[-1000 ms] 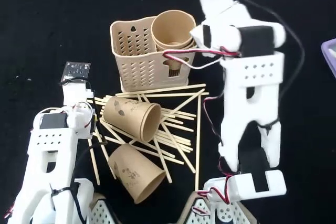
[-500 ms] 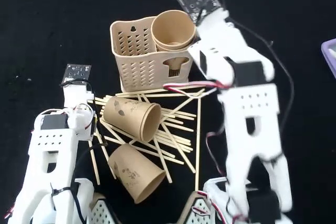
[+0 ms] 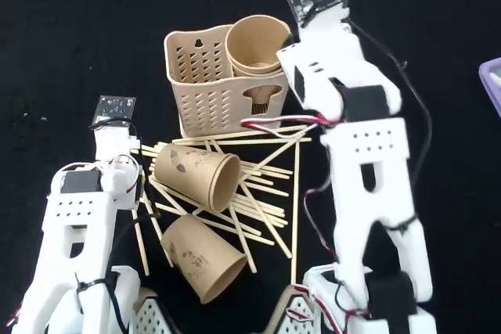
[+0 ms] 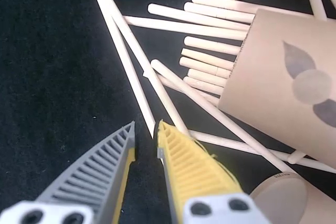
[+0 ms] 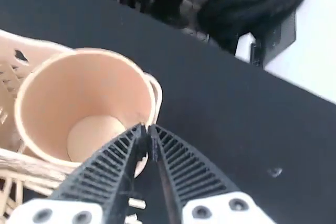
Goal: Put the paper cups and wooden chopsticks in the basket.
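basket (image 3: 211, 91) upright on black table (image 3: 70, 44), just behind chopstick pile. stacked paper cups (image 3: 257, 43) stand in basket end nearest right arm. far lying cup (image 3: 196, 174) on its side across wooden chopsticks (image 3: 262, 193). near lying cup (image 3: 202, 257) on its side at pile's near edge, close to arm bases. right gripper (image 5: 147, 129) just over rim of stacked paper cups, fingers pressed together, tips touching. left gripper (image 4: 145, 132) low over chopstick ends at pile's edge, fingers slightly spread, one stick tip near gap.
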Controlling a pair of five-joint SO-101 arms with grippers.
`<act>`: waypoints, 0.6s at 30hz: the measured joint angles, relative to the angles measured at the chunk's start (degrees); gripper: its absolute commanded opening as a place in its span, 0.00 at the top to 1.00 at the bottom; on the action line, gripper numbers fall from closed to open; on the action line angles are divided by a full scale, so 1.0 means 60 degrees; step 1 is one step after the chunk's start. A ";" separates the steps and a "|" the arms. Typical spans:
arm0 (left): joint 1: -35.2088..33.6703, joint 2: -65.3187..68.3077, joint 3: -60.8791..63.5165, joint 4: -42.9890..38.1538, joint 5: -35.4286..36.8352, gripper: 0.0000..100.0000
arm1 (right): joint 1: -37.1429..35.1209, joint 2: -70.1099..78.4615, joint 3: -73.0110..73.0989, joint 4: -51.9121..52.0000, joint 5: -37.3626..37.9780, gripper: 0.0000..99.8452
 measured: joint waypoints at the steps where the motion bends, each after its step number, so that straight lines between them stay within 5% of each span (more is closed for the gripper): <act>1: 0.0000 0.0000 0.0000 0.0000 0.0000 0.92 | 0.0000 0.0161 0.0000 0.0000 0.0000 0.99; 18: 0.0000 0.0000 0.0000 0.0000 0.0000 0.92 | 0.0015 0.0527 0.0396 -0.0352 -0.0044 0.99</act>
